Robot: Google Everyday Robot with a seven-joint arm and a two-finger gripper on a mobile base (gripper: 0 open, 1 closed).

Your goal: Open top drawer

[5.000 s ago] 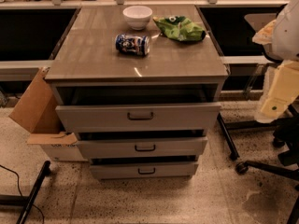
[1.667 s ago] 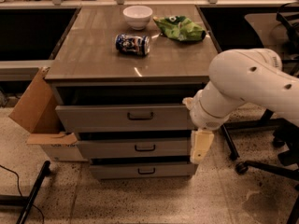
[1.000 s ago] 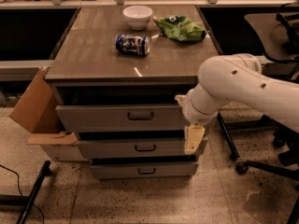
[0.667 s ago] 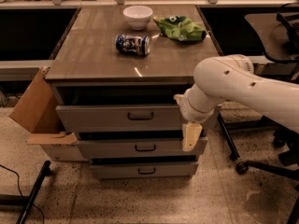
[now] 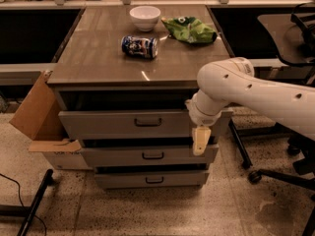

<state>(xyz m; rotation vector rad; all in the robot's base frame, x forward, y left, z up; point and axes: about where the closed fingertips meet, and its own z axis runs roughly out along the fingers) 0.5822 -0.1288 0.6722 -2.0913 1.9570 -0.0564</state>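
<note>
The top drawer (image 5: 108, 125) is the tallest grey front under the cabinet top, with a small dark loop handle (image 5: 148, 122) at its centre. It stands slightly pulled out, with a dark gap above its front. My white arm (image 5: 246, 90) reaches in from the right. My gripper (image 5: 200, 141) hangs downward in front of the right end of the top drawer's front, its cream tip down at the level of the middle drawer's top edge. It is well to the right of the handle and holds nothing that I can see.
Two shorter drawers (image 5: 152, 156) (image 5: 154, 179) sit below, each slightly out. On the cabinet top (image 5: 98, 58) lie a can (image 5: 140, 46), a white bowl (image 5: 145, 17) and a green bag (image 5: 189, 29). A cardboard box (image 5: 37, 113) leans at the left; an office chair base (image 5: 256, 175) stands at the right.
My arm has swung in from the right edge and come down to the right end of the drawer fronts. The gripper now hangs by the top drawer's right end. The drawers have not moved.
</note>
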